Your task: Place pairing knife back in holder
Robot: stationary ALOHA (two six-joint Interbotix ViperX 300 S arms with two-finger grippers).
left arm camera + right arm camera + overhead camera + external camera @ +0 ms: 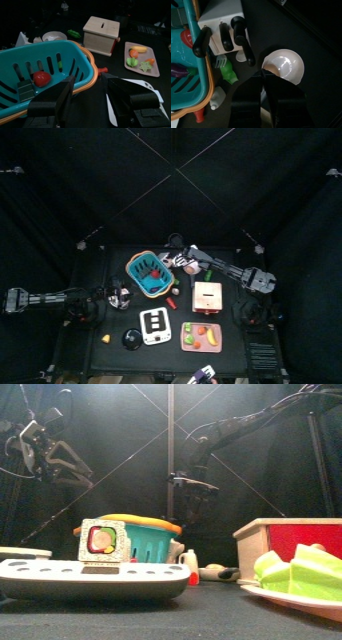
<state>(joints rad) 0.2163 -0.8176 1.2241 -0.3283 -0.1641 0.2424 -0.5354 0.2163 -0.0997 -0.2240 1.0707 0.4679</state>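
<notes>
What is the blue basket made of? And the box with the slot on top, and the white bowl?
The basket looks like moulded plastic: smooth teal walls with slits and an orange rim. The box seems to be wood, pale and matt, with straight sawn edges and a slot in its top. The white bowl is glossy and catches the light; it could be ceramic or shiny plastic, hard to tell which.

The teal basket [188,75] hides part of the knife block [218,22]; the knife blades sit unseen inside it.
</notes>
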